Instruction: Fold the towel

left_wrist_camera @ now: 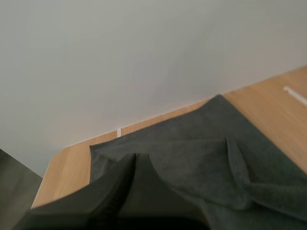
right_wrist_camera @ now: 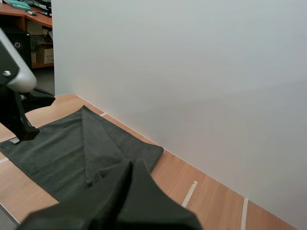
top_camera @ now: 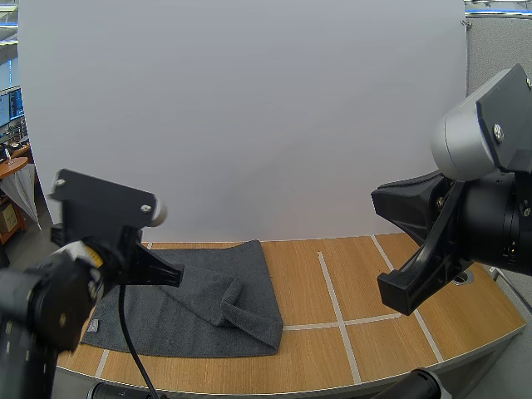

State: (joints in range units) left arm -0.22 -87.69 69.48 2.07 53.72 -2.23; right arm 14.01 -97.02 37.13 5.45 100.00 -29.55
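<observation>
**Q:** Where does the towel lie?

**A:** The grey towel (top_camera: 191,312) lies on the left half of the table (top_camera: 374,332) in the high view. Its long axis runs 9 to 3 o'clock, and one flap is doubled over its middle.

**Q:** Which arm is nearer?

**A:** My left gripper (left_wrist_camera: 135,158), fingers apart, hangs over the towel's 9 o'clock end. My right gripper (right_wrist_camera: 130,165), likewise open and empty, hangs over bare wood well apart, with the towel toward its 9 o'clock. I judge the left better placed to grasp.
</observation>
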